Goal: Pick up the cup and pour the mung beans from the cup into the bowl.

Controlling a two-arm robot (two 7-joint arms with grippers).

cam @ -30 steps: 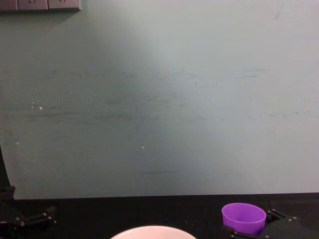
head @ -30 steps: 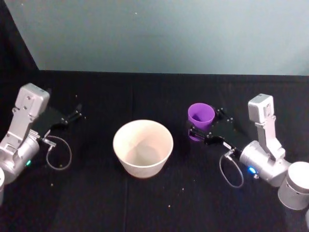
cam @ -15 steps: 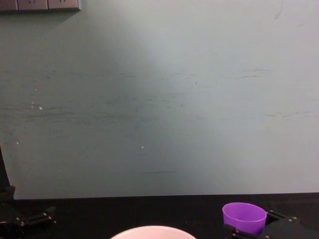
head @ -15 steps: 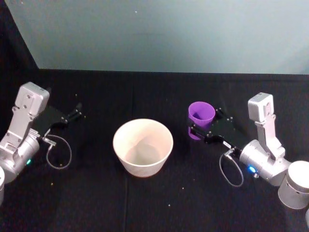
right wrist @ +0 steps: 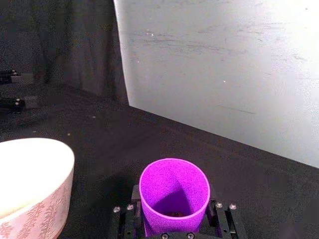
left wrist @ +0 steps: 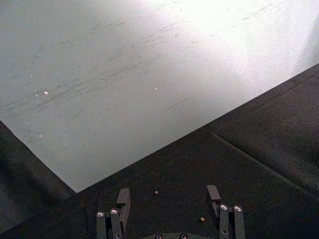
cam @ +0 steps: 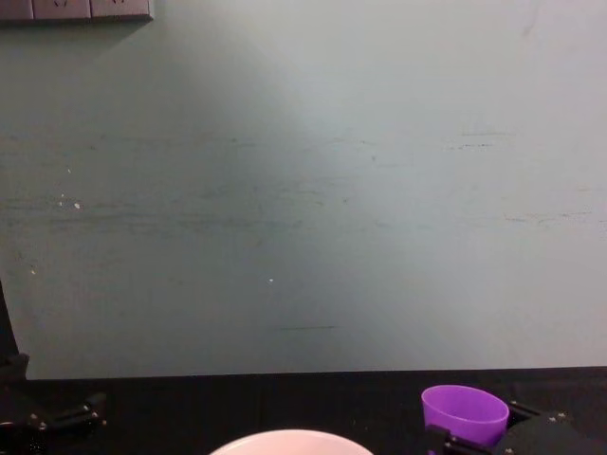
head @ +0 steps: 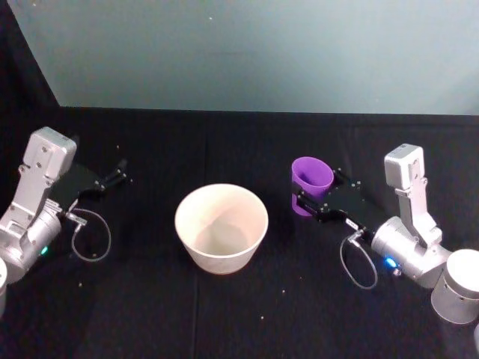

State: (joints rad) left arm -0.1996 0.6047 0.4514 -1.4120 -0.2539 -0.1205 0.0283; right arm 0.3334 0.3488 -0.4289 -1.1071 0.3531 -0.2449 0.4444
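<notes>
Black-draped table [head: 224,314]. Pale grey-green wall [cam: 303,190] behind its far edge, faintly scuffed. Socket plates [cam: 76,9] high on the wall. Dark curtain [head: 19,67] beyond the far left corner.

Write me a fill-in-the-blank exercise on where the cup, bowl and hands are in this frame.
The cup is gripped by the ___ hand.
The bowl stands to the cup's ___, by the robot's sides.
The left hand is ___ and holds nothing.
The cup's colour is ___.
Missing words: right; left; open; purple.
</notes>
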